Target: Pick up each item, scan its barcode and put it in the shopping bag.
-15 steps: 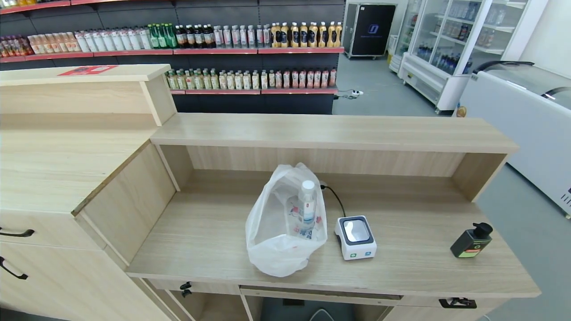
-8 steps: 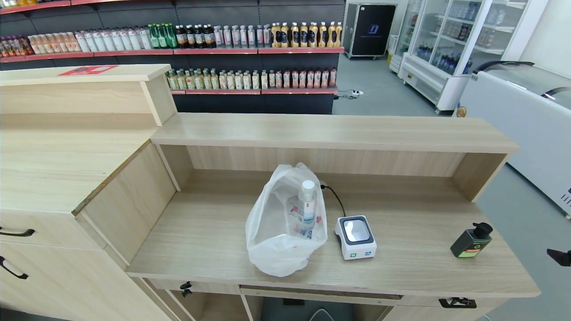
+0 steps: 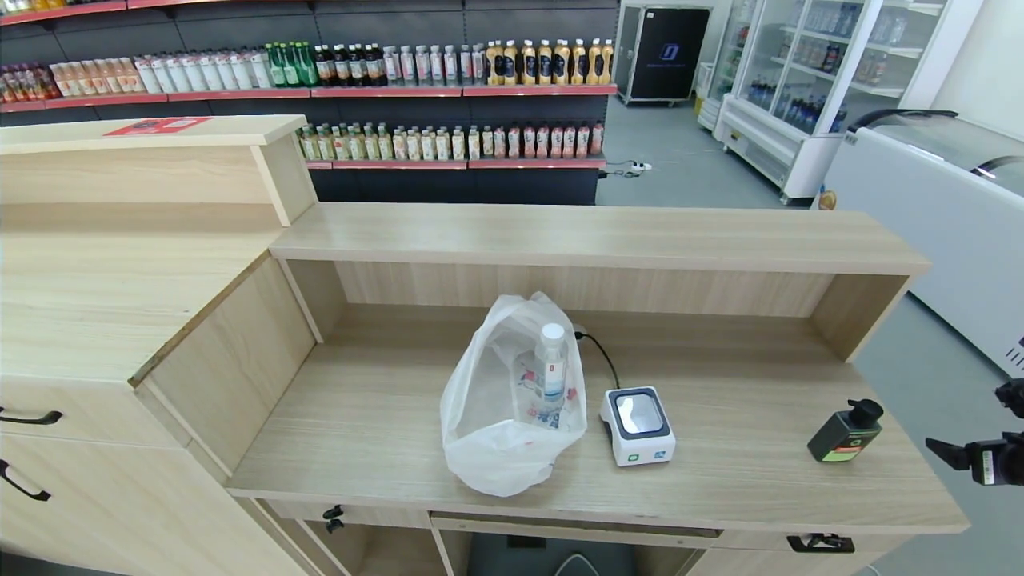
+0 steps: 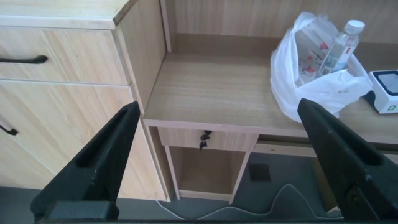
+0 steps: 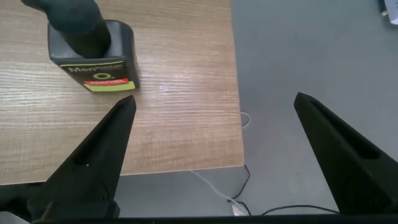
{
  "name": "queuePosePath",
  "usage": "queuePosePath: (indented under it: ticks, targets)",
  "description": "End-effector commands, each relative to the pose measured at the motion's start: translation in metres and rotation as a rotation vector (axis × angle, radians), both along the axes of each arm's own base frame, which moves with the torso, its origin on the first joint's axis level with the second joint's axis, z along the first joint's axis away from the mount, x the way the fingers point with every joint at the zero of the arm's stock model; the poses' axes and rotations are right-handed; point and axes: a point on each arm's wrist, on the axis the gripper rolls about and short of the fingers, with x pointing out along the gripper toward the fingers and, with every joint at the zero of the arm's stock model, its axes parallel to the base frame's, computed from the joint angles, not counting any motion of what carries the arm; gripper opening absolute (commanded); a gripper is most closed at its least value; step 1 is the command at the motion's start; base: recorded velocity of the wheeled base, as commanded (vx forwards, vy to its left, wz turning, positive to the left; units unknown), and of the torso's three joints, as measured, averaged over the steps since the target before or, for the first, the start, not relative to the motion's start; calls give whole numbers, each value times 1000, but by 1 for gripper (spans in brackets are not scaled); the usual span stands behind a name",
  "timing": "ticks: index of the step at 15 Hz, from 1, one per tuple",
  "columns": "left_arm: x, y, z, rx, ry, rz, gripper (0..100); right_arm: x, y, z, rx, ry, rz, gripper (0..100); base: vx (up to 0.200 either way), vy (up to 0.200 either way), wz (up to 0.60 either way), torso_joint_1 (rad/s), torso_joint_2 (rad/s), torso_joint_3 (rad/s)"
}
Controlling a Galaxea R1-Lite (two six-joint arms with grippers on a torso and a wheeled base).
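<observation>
A white plastic shopping bag [image 3: 512, 408] stands open at the middle of the wooden counter [image 3: 384, 416], with a clear water bottle [image 3: 551, 362] upright inside it. Just to its right sits the white barcode scanner [image 3: 637, 425]. A dark pump bottle [image 3: 845, 432] stands near the counter's right end. My right gripper [image 3: 968, 424] hovers open off the counter's right edge, beside that pump bottle [image 5: 93, 59], and holds nothing [image 5: 214, 98]. My left gripper [image 4: 219, 104] is open and empty, low in front of the counter's left front corner, with the bag [image 4: 317, 68] farther off.
A raised shelf [image 3: 592, 236] overhangs the back of the counter. A taller cabinet with drawers [image 3: 96, 320] closes the left side. The scanner's black cable [image 3: 602, 356] runs back behind the bag. Store shelves and freezers stand beyond.
My right gripper has come into the head view from the right edge and moved left, closer to the pump bottle. Everything on the counter has stayed where it was.
</observation>
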Motion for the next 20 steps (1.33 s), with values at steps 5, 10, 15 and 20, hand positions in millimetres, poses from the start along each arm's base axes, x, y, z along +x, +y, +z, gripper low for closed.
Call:
queuePosePath:
  ticks: [5, 10, 15, 20]
  targets:
    - [0, 0, 0, 0, 1, 1, 100, 35, 0, -18, -91, -46, 291, 100, 0, 0, 0, 0, 0, 0]
    - [0, 0, 0, 0, 1, 1, 100, 37, 6, -39, -190, -24, 480, 100, 0, 0, 0, 0, 0, 0]
    - [0, 0, 0, 0, -1, 1, 100, 45, 1, -47, -214, -8, 510, 100, 0, 0, 0, 0, 0, 0]
    - [0, 0, 0, 0, -1, 1, 100, 69, -2, -49, -201, -4, 542, 100, 0, 0, 0, 0, 0, 0]
